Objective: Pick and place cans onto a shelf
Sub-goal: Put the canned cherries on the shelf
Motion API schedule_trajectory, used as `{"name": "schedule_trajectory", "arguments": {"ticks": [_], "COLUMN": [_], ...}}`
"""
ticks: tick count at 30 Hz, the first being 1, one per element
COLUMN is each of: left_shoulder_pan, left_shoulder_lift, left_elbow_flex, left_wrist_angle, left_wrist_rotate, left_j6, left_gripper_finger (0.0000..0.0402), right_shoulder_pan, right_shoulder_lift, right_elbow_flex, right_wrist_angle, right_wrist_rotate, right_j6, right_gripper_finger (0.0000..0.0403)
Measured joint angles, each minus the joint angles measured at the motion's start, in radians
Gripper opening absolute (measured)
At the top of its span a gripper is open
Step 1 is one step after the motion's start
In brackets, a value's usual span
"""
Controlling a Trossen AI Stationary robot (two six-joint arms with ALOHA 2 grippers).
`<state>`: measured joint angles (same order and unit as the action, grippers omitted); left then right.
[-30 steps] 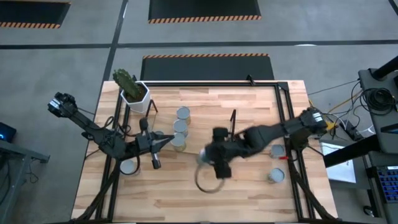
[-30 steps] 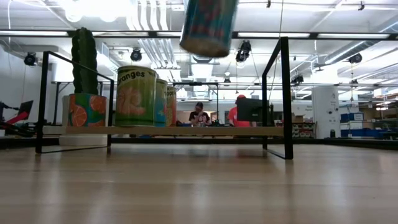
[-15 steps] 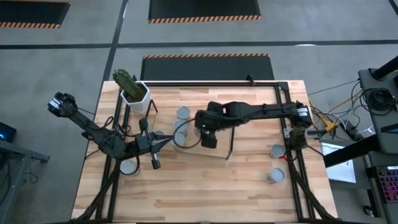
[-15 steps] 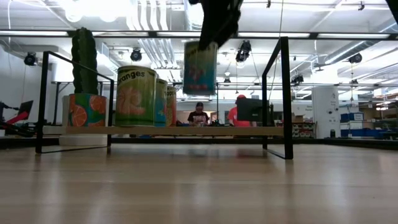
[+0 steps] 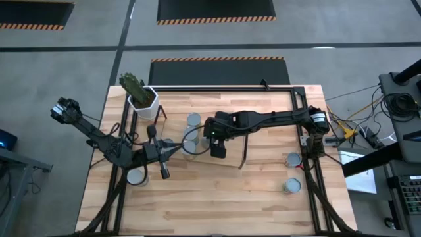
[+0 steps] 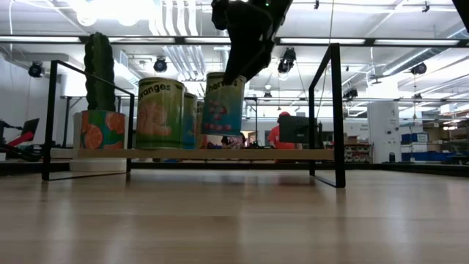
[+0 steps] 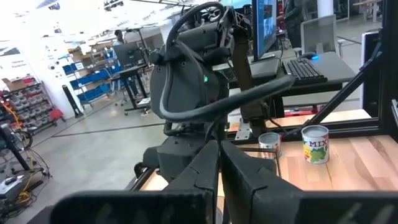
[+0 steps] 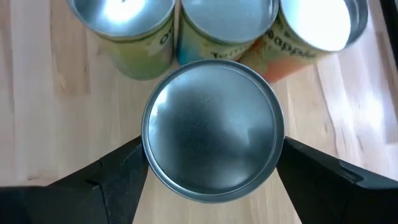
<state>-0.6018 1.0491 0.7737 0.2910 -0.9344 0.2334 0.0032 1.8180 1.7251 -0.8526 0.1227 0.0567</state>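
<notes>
Right wrist view shows the right gripper with its two dark fingers spread wide and pressed against opposite sides of a can, gripping it from above, shiny top facing the camera. Just past the held can stand three more cans in a row on the light-wood shelf. From the low view, the held can hangs tilted, its base at or just above the shelf board, right beside the row toward the shelf's left end. To finish this placement well, I judge the can should be levelled upright first, then eased straight down until its base sits flat, keeping a gap from its neighbours so it nudges none of them; only then should the fingers part. Over near the row of cans, the left gripper waits with fingers closed on nothing
</notes>
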Motion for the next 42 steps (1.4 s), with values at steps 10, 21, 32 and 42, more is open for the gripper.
{"name": "schedule_trajectory", "arguments": {"ticks": [10, 21, 32, 42], "left_shoulder_pan": [0.000, 0.000, 0.000, 0.000], "left_shoulder_lift": [-0.002, -0.005, -0.011, -0.011], "left_elbow_flex": [0.000, 0.000, 0.000, 0.000], "left_wrist_angle": [0.005, 0.009, 0.009, 0.009], "left_wrist_rotate": [0.000, 0.000, 0.001, 0.001], "left_j6": [0.013, 0.020, 0.021, 0.020], "left_gripper_finger": [0.0000, 0.0000, 0.0000, 0.0000], "right_shoulder_pan": [-0.009, -0.013, -0.014, -0.017], "right_shoulder_lift": [0.000, 0.000, 0.000, 0.000], "right_elbow_flex": [-0.046, -0.063, -0.080, -0.083], "right_wrist_angle": [0.043, 0.083, 0.111, 0.127], "right_wrist_rotate": [0.000, 0.000, 0.008, 0.005], "right_j6": [-0.030, -0.052, -0.075, -0.066], "right_gripper_finger": [0.0315, 0.0315, 0.0315, 0.0348]}}
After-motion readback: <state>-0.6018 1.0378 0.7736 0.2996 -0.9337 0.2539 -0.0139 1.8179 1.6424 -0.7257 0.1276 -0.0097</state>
